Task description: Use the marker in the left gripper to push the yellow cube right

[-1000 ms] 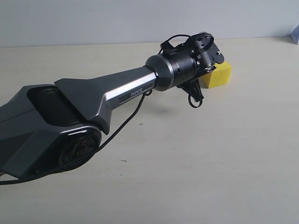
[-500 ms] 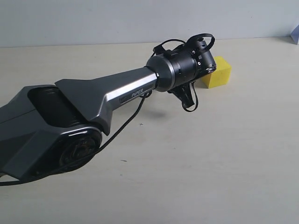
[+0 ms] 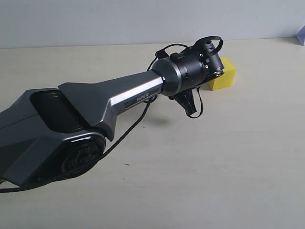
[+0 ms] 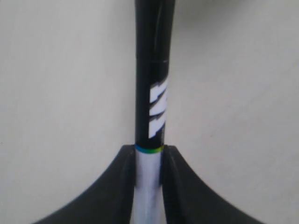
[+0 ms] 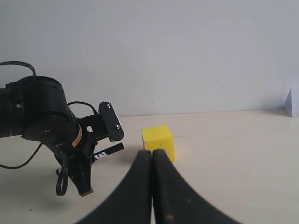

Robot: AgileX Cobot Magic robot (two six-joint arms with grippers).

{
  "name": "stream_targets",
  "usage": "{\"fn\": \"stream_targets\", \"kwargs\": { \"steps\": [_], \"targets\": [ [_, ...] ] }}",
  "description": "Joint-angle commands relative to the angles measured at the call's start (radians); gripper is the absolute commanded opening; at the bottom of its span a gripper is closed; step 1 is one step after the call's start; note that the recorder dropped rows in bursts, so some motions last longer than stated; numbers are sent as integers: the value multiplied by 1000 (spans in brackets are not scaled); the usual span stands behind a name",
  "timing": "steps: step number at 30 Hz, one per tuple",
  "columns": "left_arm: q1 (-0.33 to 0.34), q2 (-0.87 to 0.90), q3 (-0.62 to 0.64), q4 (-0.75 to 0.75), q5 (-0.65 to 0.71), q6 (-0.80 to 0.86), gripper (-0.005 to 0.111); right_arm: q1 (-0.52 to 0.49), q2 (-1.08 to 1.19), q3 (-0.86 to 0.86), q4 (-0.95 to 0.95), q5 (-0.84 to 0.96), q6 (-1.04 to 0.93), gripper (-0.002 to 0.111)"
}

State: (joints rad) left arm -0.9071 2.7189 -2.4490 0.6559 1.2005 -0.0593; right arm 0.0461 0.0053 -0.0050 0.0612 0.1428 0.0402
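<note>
Pale wall and a bare beige surface (image 3: 228, 157) fill the exterior view. The left arm (image 3: 138, 93) reaches across to the yellow cube (image 3: 225, 75), which sits near the surface's far edge, right of its middle. The wrist hides part of the cube, so contact cannot be judged here.

Left wrist view: the left gripper (image 4: 149, 156) pinches the marker (image 4: 150, 107) by its white barrel, with the black cap jutting well ahead. No cube shows.

Right wrist view: the right gripper (image 5: 152, 156) has its 2 jaws pressed together on nothing, held high and well away from the cube. The marker's end lies near the cube's side, apparently slightly apart.

With so much length beyond the pinch, the marker could swivel or slide once it meets resistance. An off-centre or high contact would likely spin the cube or skim over it.
</note>
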Motion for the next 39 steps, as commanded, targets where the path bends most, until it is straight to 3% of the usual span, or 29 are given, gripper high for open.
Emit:
{"fn": "stream_targets", "kwargs": {
  "steps": [1, 10, 21, 34, 39],
  "targets": [
    [-1, -2, -11, -37, 21, 59, 0, 1, -5, 5, 0, -8, -2, 0],
    [21, -2, -20, -66, 21, 26, 0, 1, -5, 5, 0, -8, -2, 0],
    [26, 32, -114, -149, -67, 17, 0, 1, -5, 5, 0, -8, -2, 0],
    [50, 52, -133, -204, -209, -54, 0, 1, -5, 5, 0, -8, -2, 0],
    [50, 47, -133, -198, -177, -45, 0, 1, -5, 5, 0, -8, -2, 0]
  ]
}}
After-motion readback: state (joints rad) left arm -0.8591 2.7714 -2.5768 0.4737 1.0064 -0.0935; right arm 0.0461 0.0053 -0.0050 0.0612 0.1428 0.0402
